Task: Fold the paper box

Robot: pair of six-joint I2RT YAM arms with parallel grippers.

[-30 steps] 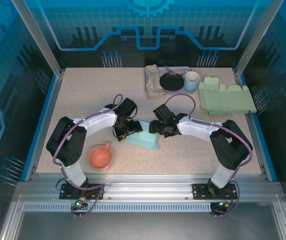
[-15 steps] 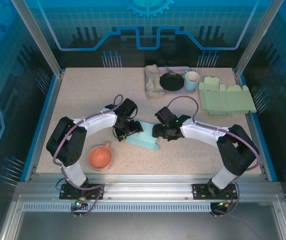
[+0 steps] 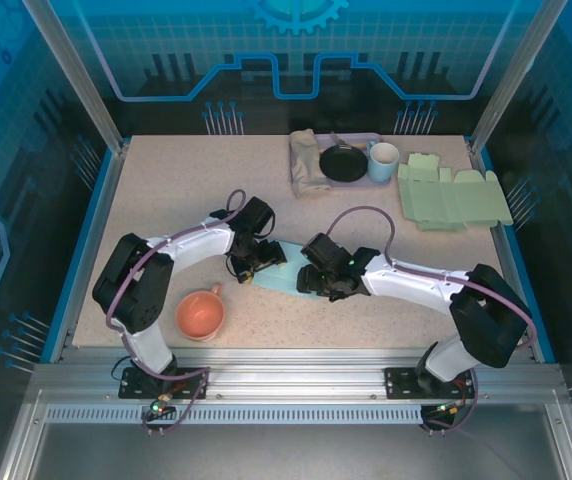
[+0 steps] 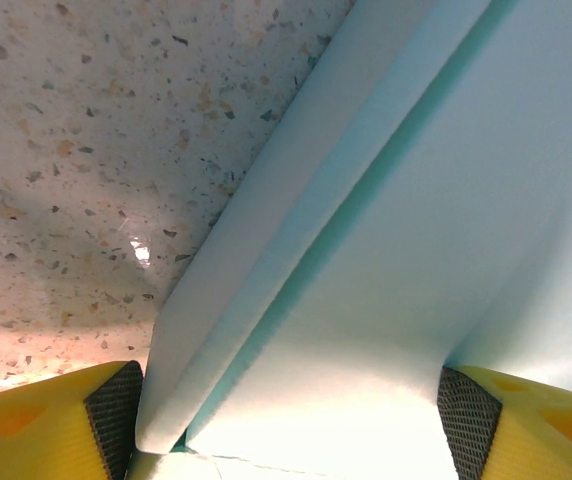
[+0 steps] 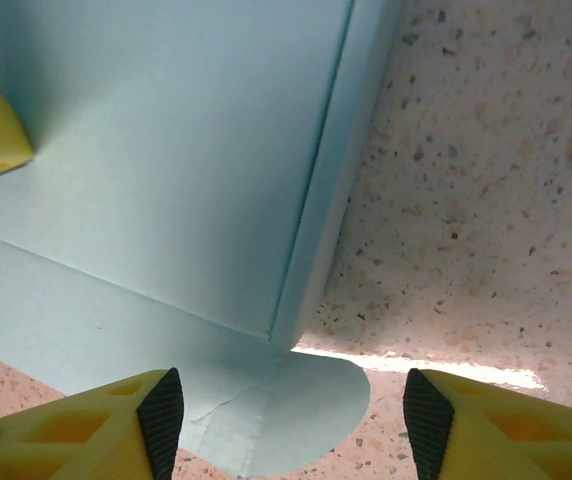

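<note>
The smooth pale-blue paper box (image 3: pixel 284 277) lies mid-table on the speckled table (image 3: pixel 166 190). The left gripper (image 3: pixel 251 262) clamps the box's body between mesh-textured pads (image 4: pixel 114 410). The right gripper (image 3: pixel 313 283), jaws spread, hangs over a rounded tab (image 5: pixel 311 405).

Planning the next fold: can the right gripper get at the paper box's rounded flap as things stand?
Probably yes: the rounded flap lies on the table between the open fingers of the right gripper, uncovered, while the left gripper clamps the paper box.

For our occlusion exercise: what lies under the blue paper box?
The speckled table shows beside the paper box, whose rounded flap lies flat on it. Anything beneath the box's middle is covered.
</note>
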